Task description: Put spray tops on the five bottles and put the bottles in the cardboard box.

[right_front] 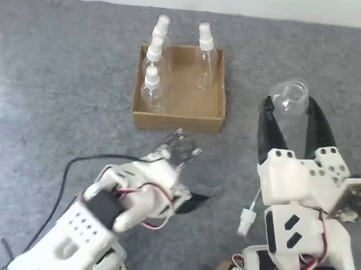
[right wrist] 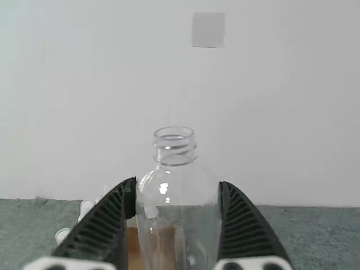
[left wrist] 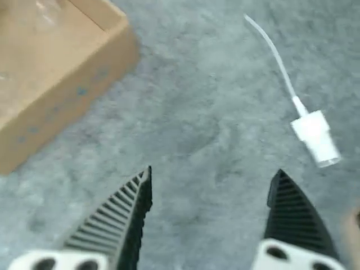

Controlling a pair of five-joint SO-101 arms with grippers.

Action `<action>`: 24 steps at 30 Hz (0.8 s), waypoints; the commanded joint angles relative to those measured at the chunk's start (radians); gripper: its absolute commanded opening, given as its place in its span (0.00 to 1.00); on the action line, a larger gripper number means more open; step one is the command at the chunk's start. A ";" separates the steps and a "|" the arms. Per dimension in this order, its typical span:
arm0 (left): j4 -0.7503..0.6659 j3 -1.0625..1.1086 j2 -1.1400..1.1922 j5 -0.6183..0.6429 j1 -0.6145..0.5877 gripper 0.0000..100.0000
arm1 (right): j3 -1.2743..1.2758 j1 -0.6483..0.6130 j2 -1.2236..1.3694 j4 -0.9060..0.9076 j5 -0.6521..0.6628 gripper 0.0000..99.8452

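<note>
The one uncapped bottle (right wrist: 174, 147) stands upright with the right gripper (right wrist: 177, 184) closed on its sides, probably to keep the neck steady and open for capping. Its spray top (left wrist: 314, 135) lies on the table (left wrist: 214, 101), tube trailing, near the left gripper (left wrist: 214, 183), which hangs open, seemingly ready to pick it up. Four capped bottles (right_front: 153, 76) stand in the cardboard box (right_front: 179, 119).

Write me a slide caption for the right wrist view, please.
Right hand holds a clear, uncapped bottle before a pale wall.
</note>
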 commanded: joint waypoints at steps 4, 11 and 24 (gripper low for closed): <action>-0.135 -0.139 0.333 0.132 0.109 0.31 | -0.008 0.108 -0.013 -0.045 -0.083 0.02; -0.186 -0.228 0.534 0.178 0.196 0.31 | -0.008 0.125 -0.013 -0.058 -0.086 0.02; -0.181 -0.470 0.853 0.267 0.302 0.31 | -0.008 0.125 -0.013 -0.058 -0.086 0.02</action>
